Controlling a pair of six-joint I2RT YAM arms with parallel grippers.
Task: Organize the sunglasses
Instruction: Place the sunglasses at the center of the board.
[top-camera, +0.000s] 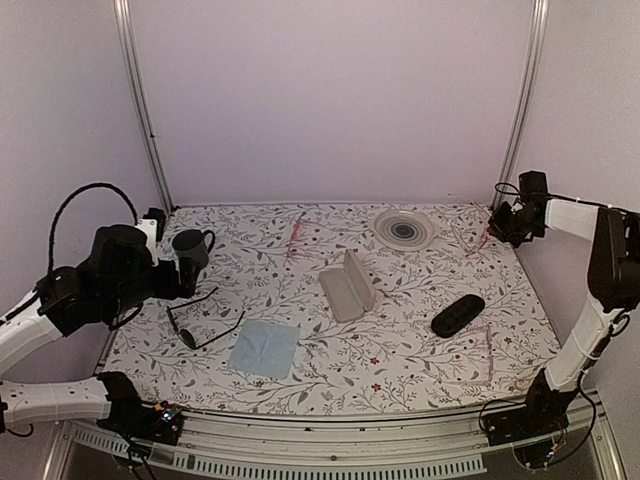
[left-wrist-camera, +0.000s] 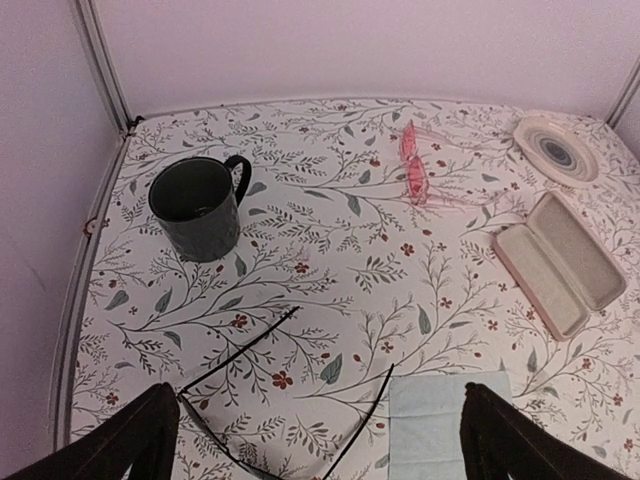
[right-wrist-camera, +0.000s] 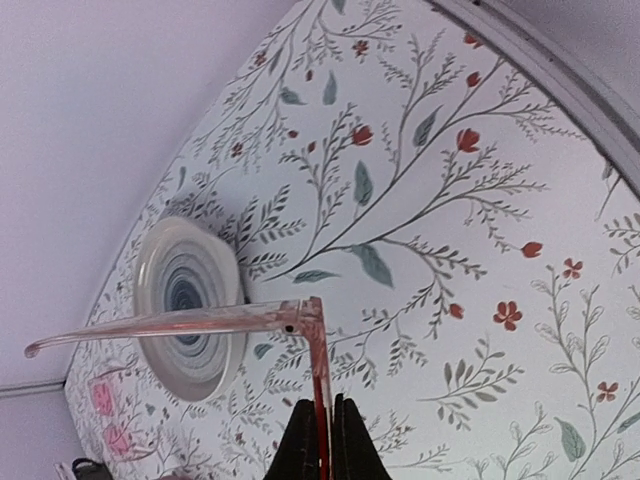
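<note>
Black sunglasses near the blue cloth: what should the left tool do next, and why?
Probably lower the left tool onto the thin black wire-framed sunglasses with round dark lenses. It stands wide open above them, and they lie unfolded on the flowered table beside the pale blue cloth, gripped by nothing.

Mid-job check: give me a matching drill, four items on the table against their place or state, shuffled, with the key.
1 mug
2 sunglasses
3 pale case
4 black case

a lid open, in the middle
b shut, on the right
c upright, far left
d arms unfolded, beside the blue cloth

Pairs: 1-c, 2-d, 3-a, 4-b
</note>
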